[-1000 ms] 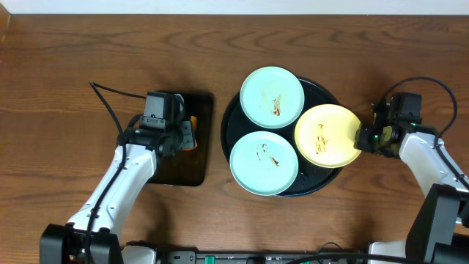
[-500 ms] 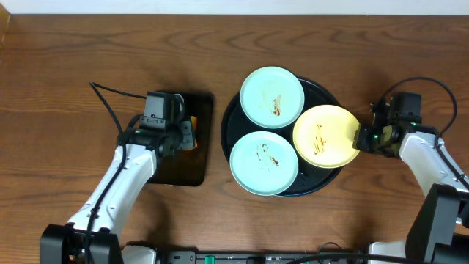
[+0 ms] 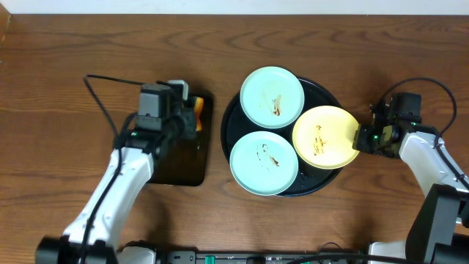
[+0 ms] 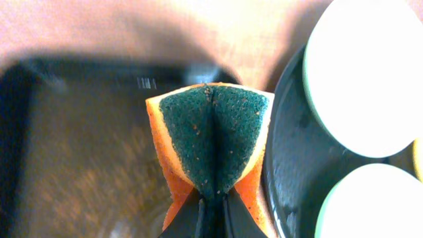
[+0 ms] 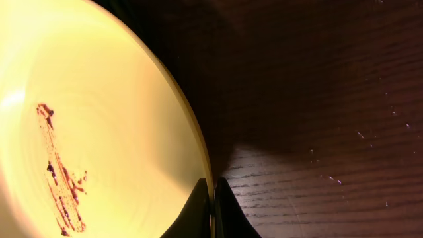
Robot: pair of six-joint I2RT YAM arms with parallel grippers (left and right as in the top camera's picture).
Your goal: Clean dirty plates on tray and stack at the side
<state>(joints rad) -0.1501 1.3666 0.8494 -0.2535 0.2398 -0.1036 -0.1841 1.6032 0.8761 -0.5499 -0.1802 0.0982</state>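
Observation:
The round black tray (image 3: 327,93) carries three plates: a mint one (image 3: 272,97) at the back, a second mint one (image 3: 264,163) in front, and a yellow one (image 3: 325,136) overhanging the right rim. All three show brown smears. My right gripper (image 3: 360,138) is shut on the yellow plate's right rim; in the right wrist view its fingers (image 5: 213,190) pinch the plate's (image 5: 99,112) edge. My left gripper (image 3: 189,117) is shut on an orange sponge (image 4: 215,132) with a green scouring face, held above the rectangular tray near the round tray's (image 4: 291,158) left rim.
A smaller rectangular black tray (image 3: 183,163) lies left of the round tray, under my left gripper. A black cable (image 3: 102,110) loops from the left arm over the table. The wall runs along the far edge.
My left arm has moved toward the back and slightly right with the sponge. The yellow plate has shifted a little to the left in my right gripper.

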